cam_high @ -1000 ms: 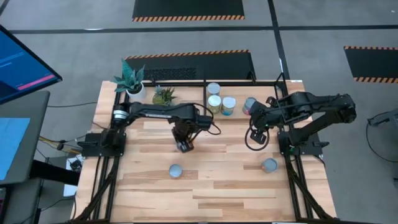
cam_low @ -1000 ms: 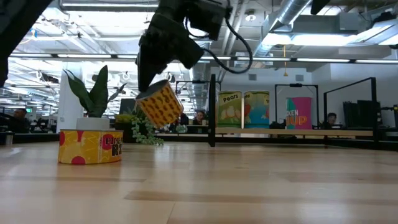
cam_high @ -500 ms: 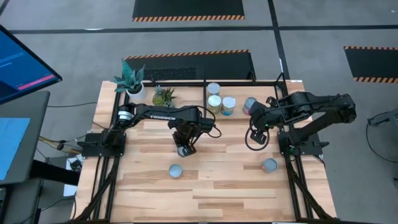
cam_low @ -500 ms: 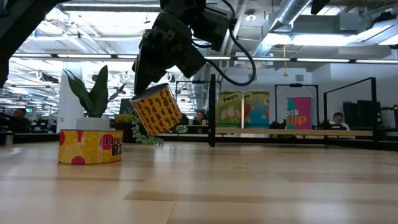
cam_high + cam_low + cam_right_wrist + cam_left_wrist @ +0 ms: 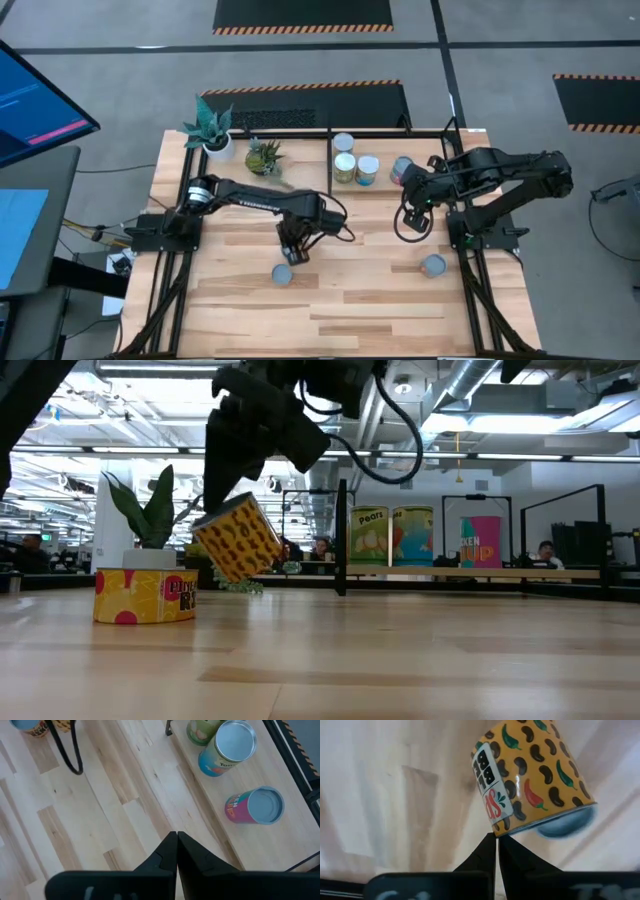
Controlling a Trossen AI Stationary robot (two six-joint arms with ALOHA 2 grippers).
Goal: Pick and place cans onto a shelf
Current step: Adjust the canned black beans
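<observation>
Left gripper (image 5: 225, 510) clamped on tilted yellow bean can (image 5: 236, 538), above table (image 5: 360, 290), right gripper (image 5: 176, 851) closed, empty

A: Is the bean can (image 5: 532, 777) showing whole in the left wrist view?
B: No, the picture's upper edge is cutting off its far end.
A: And from above?
B: The left gripper (image 5: 291, 252) is covering it. In the low view, the arm is running out past the top edge.

A tilted yellow bean-patterned can (image 5: 532, 775) sits just beyond the closed jaws, over the wood table (image 5: 385, 795).
</observation>
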